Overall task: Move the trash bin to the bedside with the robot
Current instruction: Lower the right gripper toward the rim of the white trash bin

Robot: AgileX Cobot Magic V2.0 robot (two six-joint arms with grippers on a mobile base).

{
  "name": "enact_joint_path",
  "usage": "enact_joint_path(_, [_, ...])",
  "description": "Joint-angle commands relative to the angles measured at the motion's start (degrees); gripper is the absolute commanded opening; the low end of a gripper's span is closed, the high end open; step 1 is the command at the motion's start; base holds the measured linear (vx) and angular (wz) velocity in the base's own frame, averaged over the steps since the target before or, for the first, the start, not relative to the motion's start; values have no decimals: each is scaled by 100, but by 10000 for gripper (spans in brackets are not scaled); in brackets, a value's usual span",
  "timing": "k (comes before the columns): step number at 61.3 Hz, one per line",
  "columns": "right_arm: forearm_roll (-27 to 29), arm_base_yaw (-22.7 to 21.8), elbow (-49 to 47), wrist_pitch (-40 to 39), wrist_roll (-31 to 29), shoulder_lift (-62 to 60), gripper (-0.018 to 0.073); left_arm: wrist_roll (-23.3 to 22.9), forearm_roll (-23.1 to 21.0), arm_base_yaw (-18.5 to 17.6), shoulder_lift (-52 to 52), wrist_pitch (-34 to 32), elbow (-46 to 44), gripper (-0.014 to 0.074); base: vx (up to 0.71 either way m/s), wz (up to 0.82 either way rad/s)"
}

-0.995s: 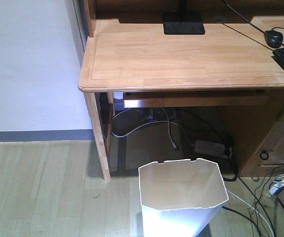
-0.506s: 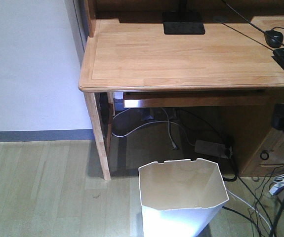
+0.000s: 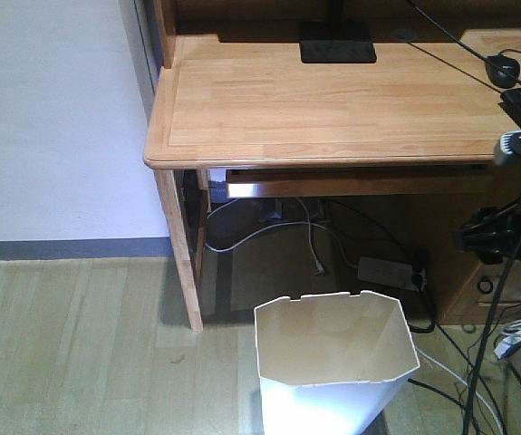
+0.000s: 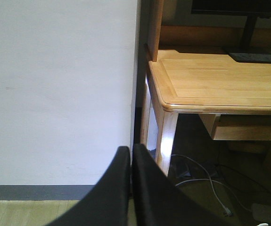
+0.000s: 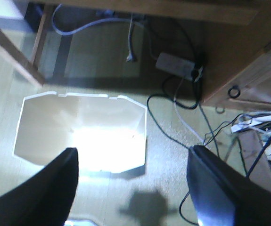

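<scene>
A white, many-sided plastic trash bin [image 3: 332, 340] stands on the pale plank floor [image 3: 70, 344] before the light wooden surface [image 3: 332, 100], beside a white wall [image 3: 52, 118]. The left claw [image 4: 129, 149] is pressed together; the right claw [image 5: 133, 153] is spread wide above the bin.

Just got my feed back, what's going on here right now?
Nothing is held yet. The white trash bin stands upright on the floor in front of the wooden desk. The right gripper hangs above the bin, off to its side, its fingers spread wide and touching nothing. The left gripper is closed and empty, facing the wall beside the desk. No bed is in view.
</scene>
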Motion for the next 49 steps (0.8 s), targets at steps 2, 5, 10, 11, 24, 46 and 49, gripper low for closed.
enact_joint_path(2, [379,-10,-179,-315,-531,346,487,-32,-25,-1,-81,-396,107,-6,0,0])
enact_joint_path(5, [466,-10,-179,-327,-673,577,487,-32,-25,-1,-81,-396,107,-6,0,0])
enact_joint_path(10, [518,-10,-179,-407,-845,913,487,-32,-25,-1,-81,-396,107,-6,0,0])
enact_joint_path(11, [518,-10,-179,-433,-851,981,487,-32,-25,-1,-81,-396,107,-6,0,0])
enact_joint_path(24, [581,-411,-187,-699,-880,1924,487,-32,-25,-1,-81,-396,107,-6,0,0])
enact_joint_path(46, [549,-743,-241,-1481,-976,3407,487,-32,-25,-1,-81,-396,107,-6,0,0])
enact_joint_path(49, [549,-743,-346,-1468,-1000,3612,487,-32,-25,-1,-81,-396,107,-6,0,0])
